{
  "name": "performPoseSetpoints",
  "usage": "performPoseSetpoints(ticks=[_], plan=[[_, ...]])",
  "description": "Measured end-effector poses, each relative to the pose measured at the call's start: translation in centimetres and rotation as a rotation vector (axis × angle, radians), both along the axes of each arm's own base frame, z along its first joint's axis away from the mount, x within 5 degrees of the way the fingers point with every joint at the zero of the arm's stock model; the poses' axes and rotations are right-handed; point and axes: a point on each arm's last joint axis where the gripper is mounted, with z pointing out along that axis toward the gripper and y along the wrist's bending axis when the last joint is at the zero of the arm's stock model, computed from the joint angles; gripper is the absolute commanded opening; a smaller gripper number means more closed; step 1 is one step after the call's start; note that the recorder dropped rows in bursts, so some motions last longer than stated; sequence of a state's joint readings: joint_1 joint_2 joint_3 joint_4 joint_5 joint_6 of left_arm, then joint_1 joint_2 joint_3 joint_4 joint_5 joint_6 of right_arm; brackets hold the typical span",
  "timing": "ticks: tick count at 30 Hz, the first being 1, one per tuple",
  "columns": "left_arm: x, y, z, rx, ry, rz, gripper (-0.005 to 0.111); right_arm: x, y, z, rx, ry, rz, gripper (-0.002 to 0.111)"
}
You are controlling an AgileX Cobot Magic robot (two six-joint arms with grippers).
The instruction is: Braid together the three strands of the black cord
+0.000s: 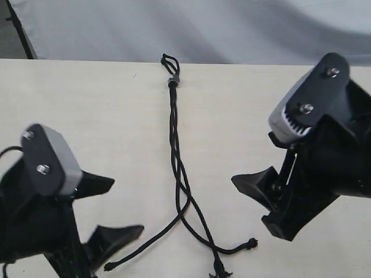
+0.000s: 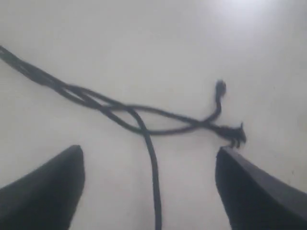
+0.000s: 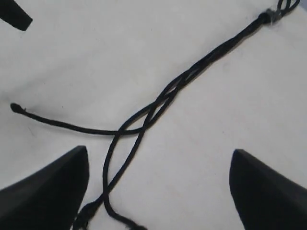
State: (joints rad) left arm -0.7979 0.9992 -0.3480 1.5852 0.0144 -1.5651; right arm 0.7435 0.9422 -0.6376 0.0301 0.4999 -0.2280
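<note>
left pincer (image 1: pixel 126 206): jaws spread wide, pointing inward | right pincer (image 1: pixel 248 200): jaws spread wide, pointing inward

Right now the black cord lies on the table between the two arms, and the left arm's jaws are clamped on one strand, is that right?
Not quite. The left arm has its jaws clamped on nothing: the left wrist view shows them wide open, with one strand lying loose on the table beneath. The black cord does lie between the two arms.
</note>
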Motion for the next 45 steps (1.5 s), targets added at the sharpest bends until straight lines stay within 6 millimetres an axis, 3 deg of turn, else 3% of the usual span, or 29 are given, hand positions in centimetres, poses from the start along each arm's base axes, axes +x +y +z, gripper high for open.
performPoseSetpoints(ticks=[4, 5, 15, 18, 24, 32, 39, 45], plan=[[-0.8, 1.9, 3.0, -0.094, -0.15, 0.075, 0.007, -0.6, -0.6, 1.0, 0.077, -0.082, -0.002, 0.075], [-1.0, 2.5, 3.6, -0.117, -0.187, 0.1, 0.001, -0.8, -0.7, 1.1, 0.097, -0.104, -0.003, 0.075], [-3.5, 6.4, 7.6, -0.315, -0.404, 0.208, 0.002, -1.4, -1.4, 0.9, 0.171, -0.177, -0.008, 0.073], [-4.1, 7.0, 8.1, -0.35, -0.432, 0.21, 0.002, -1.4, -1.3, 0.9, 0.181, -0.182, -0.01, 0.055], [-4.6, 7.5, 8.4, -0.38, -0.456, 0.212, 0.002, -1.4, -1.3, 1.1, 0.193, -0.196, -0.011, 0.0], [-4.6, 7.5, 8.4, -0.38, -0.456, 0.212, 0.002, -2.2, -2.1, 0.4, 0.276, -0.222, -0.035, 0.0], [-4.6, 7.5, 8.4, -0.38, -0.456, 0.212, 0.002, -4.8, -4.7, -3.7, 0.467, -0.333, -0.081, 0.0], [-4.6, 7.5, 8.4, -0.38, -0.456, 0.212, 0.002, -6.2, -6.1, -6.6, 0.497, -0.347, -0.089, 0.0]])
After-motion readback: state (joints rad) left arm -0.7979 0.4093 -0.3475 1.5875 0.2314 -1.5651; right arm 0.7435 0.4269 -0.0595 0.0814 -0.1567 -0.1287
